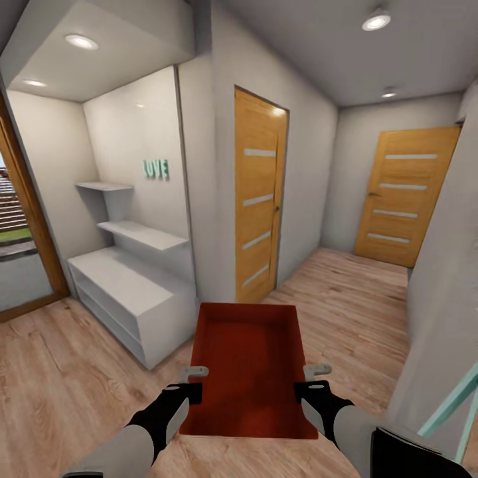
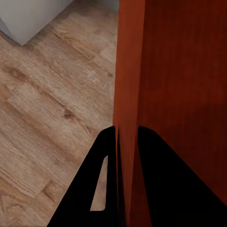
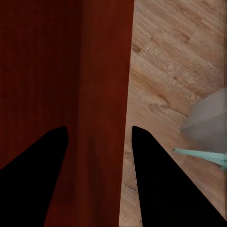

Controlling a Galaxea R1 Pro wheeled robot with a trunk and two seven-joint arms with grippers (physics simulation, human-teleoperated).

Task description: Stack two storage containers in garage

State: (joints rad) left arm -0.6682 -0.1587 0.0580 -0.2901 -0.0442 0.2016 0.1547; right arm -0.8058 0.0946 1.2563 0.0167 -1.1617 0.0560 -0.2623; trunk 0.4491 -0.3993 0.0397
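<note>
Container [image 1: 249, 362], orange-red and open-topped, hangs in front of me above the wood plank floor [image 1: 60, 385], carried between my two arms. My left end effector [image 1: 188, 380] is clamped on its left wall and my right end effector [image 1: 313, 377] pinches the right wall. Beyond it stand a white shelf unit [image 1: 126, 292] and two wooden doors [image 1: 260, 192] along a hallway.

bin [image 1: 249, 358]: matt red plastic, fine ribs | floor [image 1: 66, 378]: light wood plank | doors [image 1: 259, 199]: orange wood | shelves [image 1: 133, 292]: smooth white
</note>
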